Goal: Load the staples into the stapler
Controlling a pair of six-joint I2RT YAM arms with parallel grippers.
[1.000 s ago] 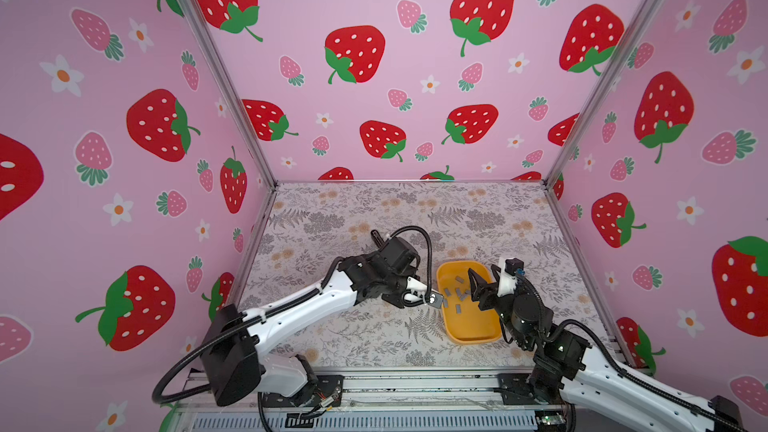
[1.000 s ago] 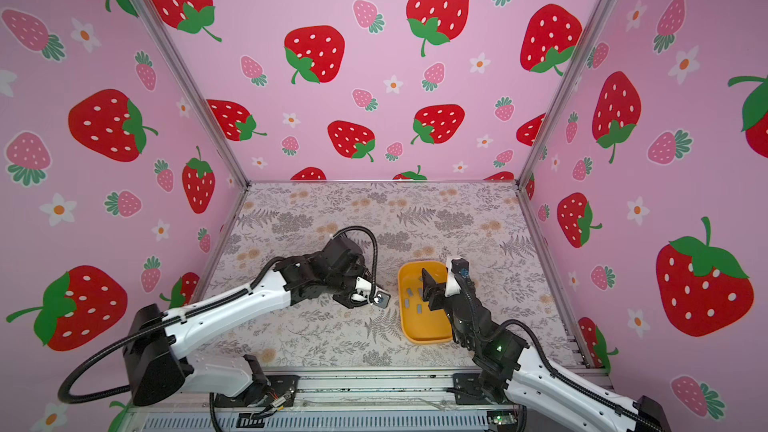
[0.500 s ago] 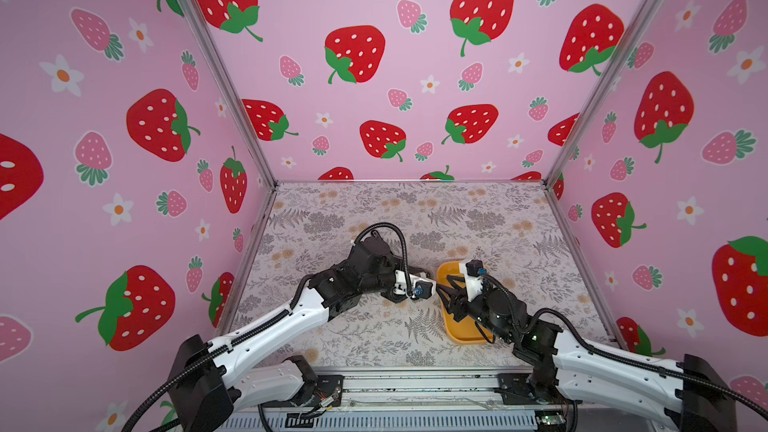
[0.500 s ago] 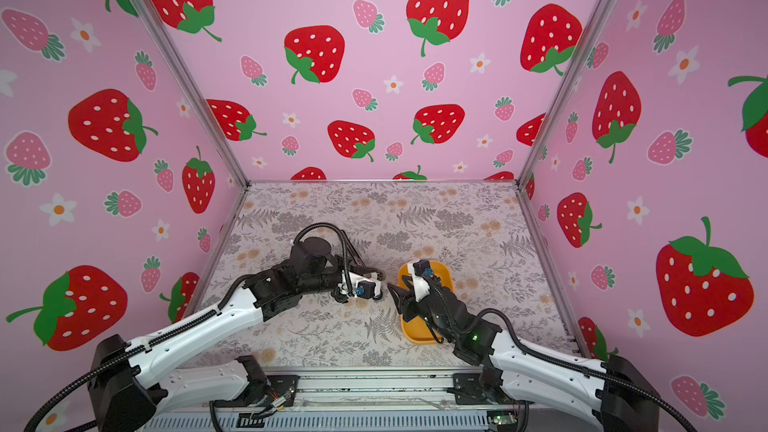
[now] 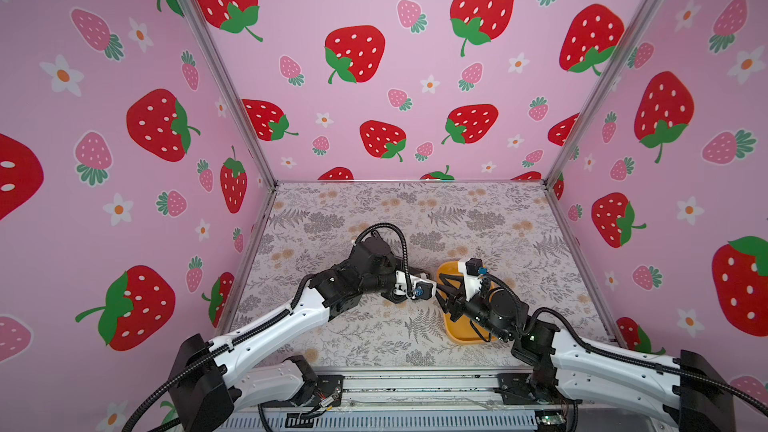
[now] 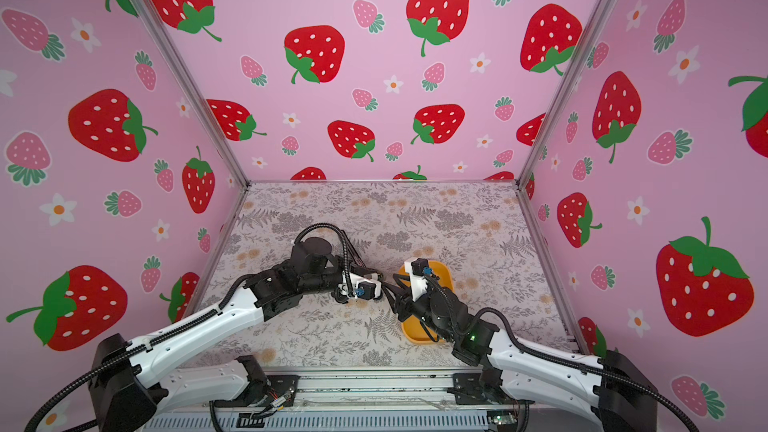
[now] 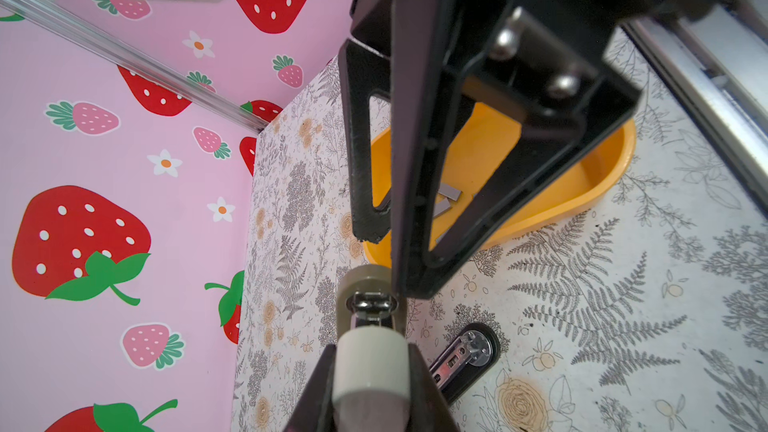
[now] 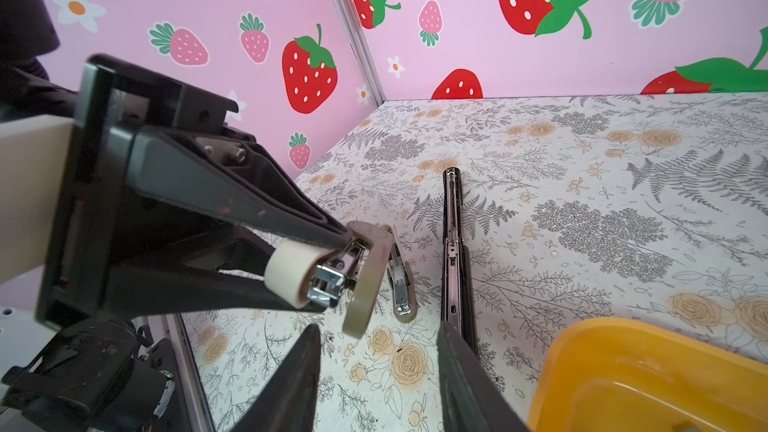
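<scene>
just beyond spread right fingers [image 8: 291,388], the stapler [image 8: 452,251]; left fingers [image 8: 232,205] tight on white-capped object [image 8: 291,272]

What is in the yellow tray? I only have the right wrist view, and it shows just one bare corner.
Observer: The left wrist view shows short grey staples lying loose on the floor of the yellow tray.
Operator: Does the black stapler touch that tray? My right tool hides its near end.
Observer: No. In the left wrist view the black stapler ends on the floral mat, apart from the tray's rim.
</scene>
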